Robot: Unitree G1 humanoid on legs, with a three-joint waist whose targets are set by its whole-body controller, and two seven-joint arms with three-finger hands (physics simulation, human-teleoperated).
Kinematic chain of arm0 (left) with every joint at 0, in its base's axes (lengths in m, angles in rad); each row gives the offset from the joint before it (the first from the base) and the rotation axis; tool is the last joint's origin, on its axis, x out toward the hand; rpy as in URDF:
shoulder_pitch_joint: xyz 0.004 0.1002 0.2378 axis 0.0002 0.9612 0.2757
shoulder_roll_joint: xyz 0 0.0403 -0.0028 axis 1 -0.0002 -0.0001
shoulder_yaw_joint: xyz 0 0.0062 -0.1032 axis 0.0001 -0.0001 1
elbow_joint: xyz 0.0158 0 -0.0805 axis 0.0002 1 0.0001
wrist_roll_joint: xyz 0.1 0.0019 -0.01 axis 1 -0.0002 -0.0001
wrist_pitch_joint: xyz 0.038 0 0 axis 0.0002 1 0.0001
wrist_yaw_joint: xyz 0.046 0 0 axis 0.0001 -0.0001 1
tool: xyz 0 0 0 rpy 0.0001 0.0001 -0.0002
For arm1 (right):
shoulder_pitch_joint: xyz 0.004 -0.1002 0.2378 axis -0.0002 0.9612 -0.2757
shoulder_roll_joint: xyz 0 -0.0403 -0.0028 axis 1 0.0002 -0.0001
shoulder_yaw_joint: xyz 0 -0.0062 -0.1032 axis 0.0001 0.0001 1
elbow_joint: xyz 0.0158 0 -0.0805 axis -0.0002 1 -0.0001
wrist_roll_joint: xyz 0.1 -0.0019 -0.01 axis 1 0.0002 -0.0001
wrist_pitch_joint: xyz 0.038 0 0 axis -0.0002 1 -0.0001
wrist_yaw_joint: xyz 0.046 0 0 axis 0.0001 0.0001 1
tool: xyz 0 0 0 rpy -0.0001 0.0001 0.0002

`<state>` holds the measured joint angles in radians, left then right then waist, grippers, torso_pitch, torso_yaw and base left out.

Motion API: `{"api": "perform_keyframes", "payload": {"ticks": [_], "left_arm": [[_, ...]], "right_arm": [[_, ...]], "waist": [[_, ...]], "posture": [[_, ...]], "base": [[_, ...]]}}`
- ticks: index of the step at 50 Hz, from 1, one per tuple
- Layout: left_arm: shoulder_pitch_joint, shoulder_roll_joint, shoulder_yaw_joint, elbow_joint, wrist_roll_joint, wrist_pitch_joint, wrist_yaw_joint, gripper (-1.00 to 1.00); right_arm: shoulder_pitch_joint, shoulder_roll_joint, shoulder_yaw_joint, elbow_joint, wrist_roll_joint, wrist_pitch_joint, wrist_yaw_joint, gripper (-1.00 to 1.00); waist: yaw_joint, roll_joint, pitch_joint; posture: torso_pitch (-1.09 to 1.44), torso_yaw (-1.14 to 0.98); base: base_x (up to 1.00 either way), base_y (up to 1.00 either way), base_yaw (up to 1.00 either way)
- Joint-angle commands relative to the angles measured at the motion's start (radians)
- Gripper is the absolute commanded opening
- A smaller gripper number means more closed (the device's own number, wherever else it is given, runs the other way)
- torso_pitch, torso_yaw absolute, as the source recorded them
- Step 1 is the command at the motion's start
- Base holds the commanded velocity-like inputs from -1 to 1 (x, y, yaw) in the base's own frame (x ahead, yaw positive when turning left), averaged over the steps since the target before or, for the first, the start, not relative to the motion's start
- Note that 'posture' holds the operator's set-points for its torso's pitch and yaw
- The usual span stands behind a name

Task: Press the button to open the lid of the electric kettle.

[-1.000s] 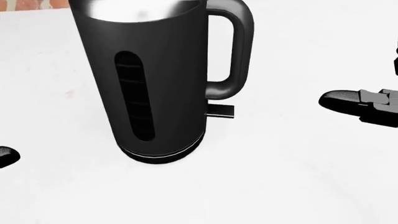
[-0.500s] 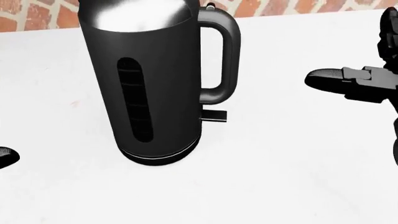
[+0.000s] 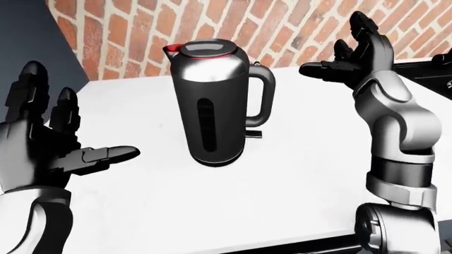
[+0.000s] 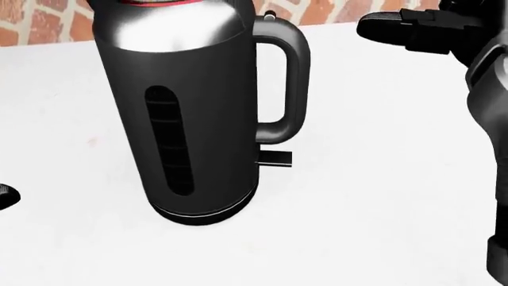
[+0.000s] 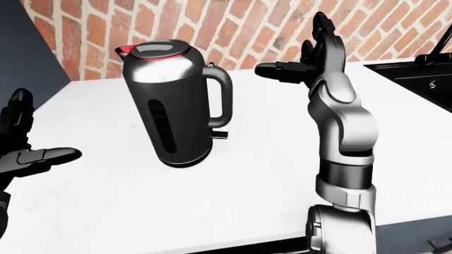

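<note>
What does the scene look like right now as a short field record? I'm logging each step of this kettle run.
kettle: tall black and steel electric kettle standing upright on the white countertop
lid: flat grey lid with red rim, closed
handle: black loop handle, on the kettle's right in the left-eye view
right hand: open, raised beside the handle top, not touching
left hand: open, well left of the kettle
backdrop: red brick wall

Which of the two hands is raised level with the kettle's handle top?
The right hand, open beside the kettle at handle-top level. The left hand hangs lower, near the kettle's base level, fingers also spread, touching nothing.
</note>
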<state>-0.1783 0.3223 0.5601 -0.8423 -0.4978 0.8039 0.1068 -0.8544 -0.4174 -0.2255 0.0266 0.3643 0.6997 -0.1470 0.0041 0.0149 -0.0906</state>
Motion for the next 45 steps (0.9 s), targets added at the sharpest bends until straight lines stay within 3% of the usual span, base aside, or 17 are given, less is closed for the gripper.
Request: {"api": "perform_keyframes", "payload": {"ticks": [1,10,24,45], "left_arm": [[-0.016,0.011,0.0,-0.02,0.001,-0.031,-0.001,1.0],[-0.017,0.014,0.006,-0.017,-0.008,-0.03,0.001,1.0],[-0.018,0.016,0.006,-0.021,-0.016,-0.026,0.007,1.0],[-0.013,0.016,0.008,-0.017,-0.016,-0.029,0.005,1.0]], "right_arm": [[-0.069,-0.019,-0.01,0.006,-0.015,-0.038,0.01,1.0],[-0.224,0.0,0.031,0.182,-0.07,-0.083,0.035,1.0],[-0.379,0.039,0.067,0.392,-0.147,-0.158,0.07,1.0],[-0.417,0.105,0.097,0.466,-0.246,-0.193,0.101,1.0]], "waist": [[0.0,0.0,-0.018],[-0.004,0.006,-0.014],[-0.005,0.012,-0.003],[-0.006,0.019,0.0]], "posture": [[-0.16,0.0],[-0.16,0.0],[-0.16,0.0],[-0.16,0.0]], "base": [[0.0,0.0,0.0],[0.0,0.0,0.0],[0.0,0.0,0.0],[0.0,0.0,0.0]]}}
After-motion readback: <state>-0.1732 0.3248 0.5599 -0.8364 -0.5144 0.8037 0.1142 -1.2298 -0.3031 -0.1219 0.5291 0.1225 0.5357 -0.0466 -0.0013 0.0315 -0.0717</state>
